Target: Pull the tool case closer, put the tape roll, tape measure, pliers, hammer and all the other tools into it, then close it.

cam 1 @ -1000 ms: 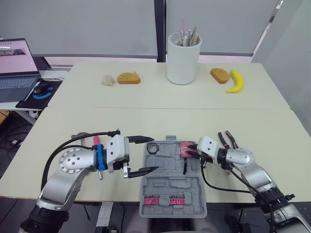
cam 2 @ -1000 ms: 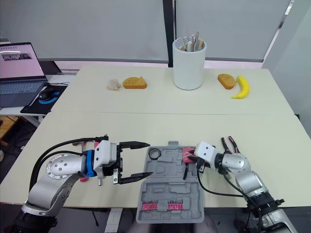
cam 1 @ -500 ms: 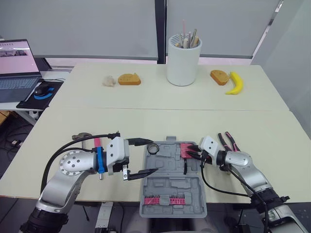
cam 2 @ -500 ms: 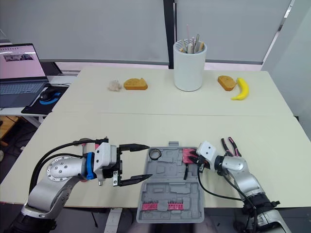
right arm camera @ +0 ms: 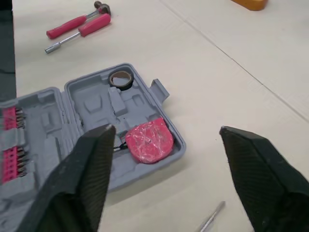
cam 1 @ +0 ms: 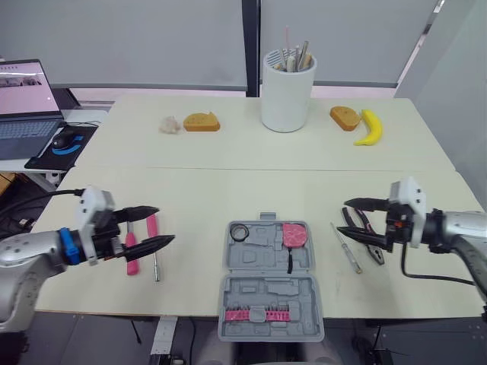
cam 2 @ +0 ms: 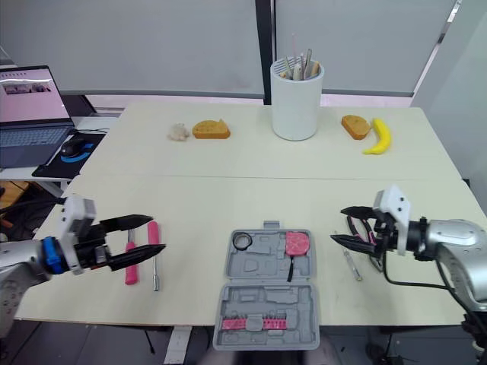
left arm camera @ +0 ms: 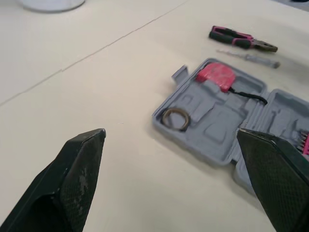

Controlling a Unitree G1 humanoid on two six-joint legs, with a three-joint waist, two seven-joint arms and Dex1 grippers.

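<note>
Grey plastic tool case (cam 1: 268,298), lid open flat, lay at the near edge of the table (cam 1: 228,190), centre. Its far half held the tape roll (cam 1: 240,232) at left and the pink tape measure (cam 1: 295,235) at right. Pliers (cam 1: 367,234) and a screwdriver (cam 1: 350,249) lay just right of the case; hammer (cam 1: 131,257) and a pink-handled driver (cam 1: 154,247) lay well left. Left gripper (cam 1: 161,224) hovered by the hammer, jaws apart, empty. Right gripper (cam 1: 344,216) hovered by the pliers, jaws apart, empty.
</note>
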